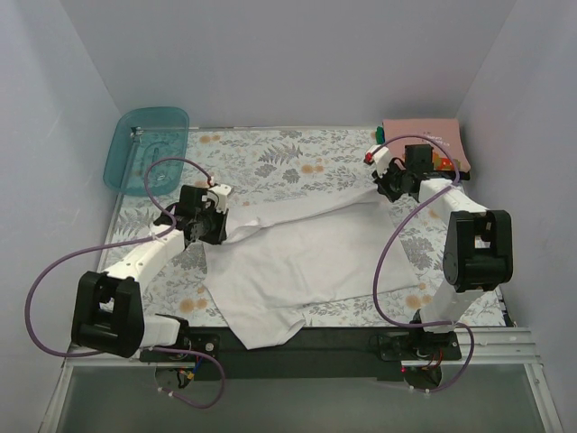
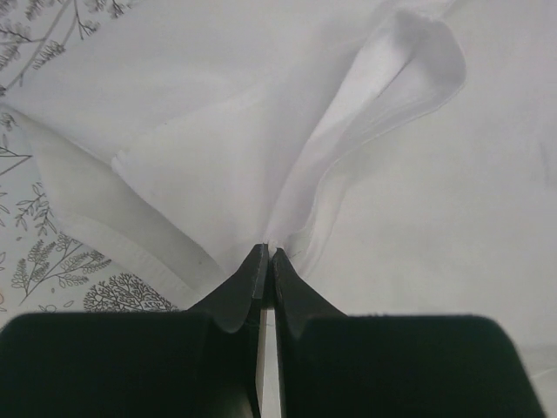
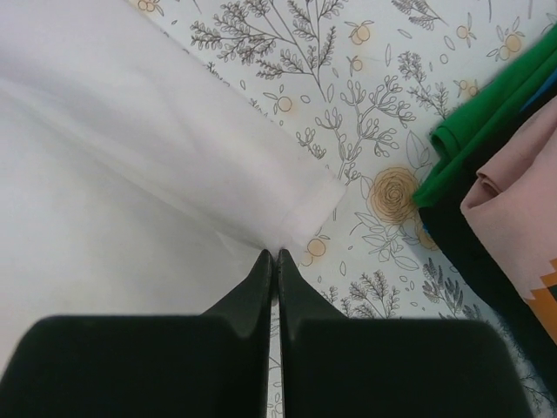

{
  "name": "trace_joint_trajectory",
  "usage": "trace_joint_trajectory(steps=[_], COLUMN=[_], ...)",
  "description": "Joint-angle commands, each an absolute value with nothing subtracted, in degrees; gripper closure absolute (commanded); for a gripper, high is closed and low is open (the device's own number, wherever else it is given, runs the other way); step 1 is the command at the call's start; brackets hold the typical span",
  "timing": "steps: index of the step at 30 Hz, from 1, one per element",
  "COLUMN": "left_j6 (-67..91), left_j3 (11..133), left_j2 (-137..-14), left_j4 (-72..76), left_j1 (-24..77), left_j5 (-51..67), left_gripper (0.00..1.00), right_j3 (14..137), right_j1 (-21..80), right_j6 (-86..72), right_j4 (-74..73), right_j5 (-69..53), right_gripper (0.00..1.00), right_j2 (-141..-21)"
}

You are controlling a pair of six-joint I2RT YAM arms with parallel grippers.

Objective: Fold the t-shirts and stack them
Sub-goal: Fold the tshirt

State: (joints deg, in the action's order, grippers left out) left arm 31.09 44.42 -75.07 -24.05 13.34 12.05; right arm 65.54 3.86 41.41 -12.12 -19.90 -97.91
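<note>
A plain white t-shirt (image 1: pixel 297 257) lies spread and partly folded across the middle of the floral table. My left gripper (image 1: pixel 216 221) is shut on its left edge, and the cloth bunches up from the closed fingertips in the left wrist view (image 2: pixel 267 251). My right gripper (image 1: pixel 386 185) is shut on the shirt's far right hem corner, which shows in the right wrist view (image 3: pixel 275 252). A salmon-pink t-shirt (image 1: pixel 422 137) lies folded at the back right on top of green and dark tees (image 3: pixel 474 131).
A translucent teal plastic tray (image 1: pixel 146 149) leans at the back left corner. White walls close in the table on the left, back and right. The floral tablecloth (image 1: pixel 288 158) shows between the shirt and the back wall.
</note>
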Motion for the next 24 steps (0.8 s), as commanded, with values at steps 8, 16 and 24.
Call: trace_joint_trajectory(steps=[8,16,24], left_j6=[28.13,26.81,24.17], left_j3=[44.47,49.13,47.81], left_j2=[-76.55,-75.76,-75.58], left_j4=[-26.01,-29.26,-30.94], left_j1=[13.8,13.8,13.8], left_j5=[11.6,14.24,14.5], left_gripper=[1.0,1.0,1.0], right_j3=[62.67,64.07,60.74], right_j1=[3.78,3.78,3.87], right_j6=[45.35,47.99,51.15], right_j4=[-13.71,-15.82,-17.05], right_j5=[-20.48,-19.42,-19.07], right_gripper=[0.99,0.99,0.99], right_j2=[-97.3,-96.68,-95.89])
